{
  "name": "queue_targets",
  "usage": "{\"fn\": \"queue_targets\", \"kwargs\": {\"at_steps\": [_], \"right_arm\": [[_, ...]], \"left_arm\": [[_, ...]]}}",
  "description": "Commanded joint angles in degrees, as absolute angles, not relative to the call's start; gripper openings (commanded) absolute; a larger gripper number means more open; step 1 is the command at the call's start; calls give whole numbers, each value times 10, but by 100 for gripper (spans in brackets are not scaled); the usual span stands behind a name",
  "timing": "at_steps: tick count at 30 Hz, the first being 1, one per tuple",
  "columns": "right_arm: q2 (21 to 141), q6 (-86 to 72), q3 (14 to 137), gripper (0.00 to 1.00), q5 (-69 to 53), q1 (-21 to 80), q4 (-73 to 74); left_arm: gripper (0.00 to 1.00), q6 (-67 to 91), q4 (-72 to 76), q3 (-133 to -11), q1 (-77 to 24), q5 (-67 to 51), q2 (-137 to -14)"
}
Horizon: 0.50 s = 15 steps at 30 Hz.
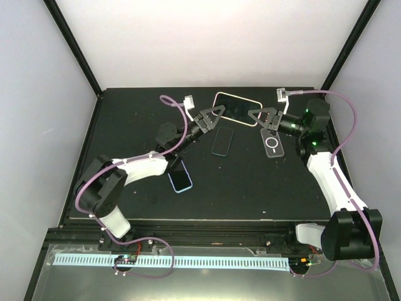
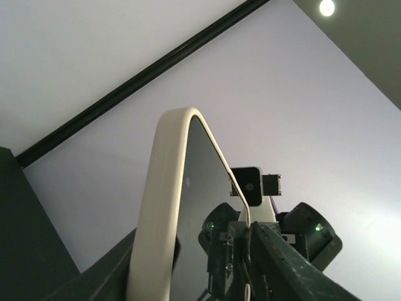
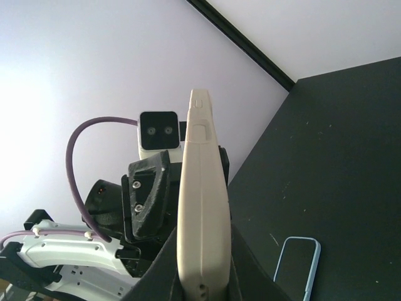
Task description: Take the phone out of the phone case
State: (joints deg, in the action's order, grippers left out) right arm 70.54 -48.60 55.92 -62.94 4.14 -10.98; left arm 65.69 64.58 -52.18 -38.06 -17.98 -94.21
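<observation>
The phone (image 1: 237, 108) sits in a cream phone case (image 2: 158, 207) and hangs in the air over the back of the table, between both arms. My left gripper (image 1: 216, 118) holds its left end. In the left wrist view that gripper (image 2: 207, 241) has one finger against the thick cream edge and the other against the thin rim, with the dark screen (image 2: 200, 194) between them. My right gripper (image 1: 255, 116) pinches the right end. In the right wrist view this gripper (image 3: 203, 248) is shut flat on the case's (image 3: 202, 188) front and back.
On the black table (image 1: 250, 194) lie a dark phone with a teal rim (image 1: 222, 141), a blue-rimmed phone (image 1: 180, 177) near the left arm, and a clear case with a ring (image 1: 273, 144). The blue-rimmed phone (image 3: 297, 266) also shows below the right wrist.
</observation>
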Motion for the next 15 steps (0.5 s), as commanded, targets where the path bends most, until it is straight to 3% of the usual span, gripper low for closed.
{"fn": "queue_targets", "kwargs": {"at_steps": [1, 6, 8, 10, 11, 13, 15], "right_arm": [[698, -521, 545, 1, -615, 47, -176], [696, -515, 531, 1, -607, 53, -174], [696, -505, 532, 4, -610, 54, -164], [695, -481, 536, 20, -617, 54, -142], [696, -456, 541, 34, -624, 54, -121], [695, -373, 561, 51, -639, 54, -38], [696, -250, 592, 57, -641, 54, 89]], "left_arm": [[38, 669, 713, -553, -388, -177, -948], [17, 666, 730, -543, -387, -178, -948], [14, 664, 737, -532, -387, -180, -944], [9, 661, 749, -518, -383, -180, -938], [7, 661, 754, -509, -380, -183, -933], [5, 661, 758, -488, -367, -199, -916], [4, 659, 753, -460, -348, -224, -891]]}}
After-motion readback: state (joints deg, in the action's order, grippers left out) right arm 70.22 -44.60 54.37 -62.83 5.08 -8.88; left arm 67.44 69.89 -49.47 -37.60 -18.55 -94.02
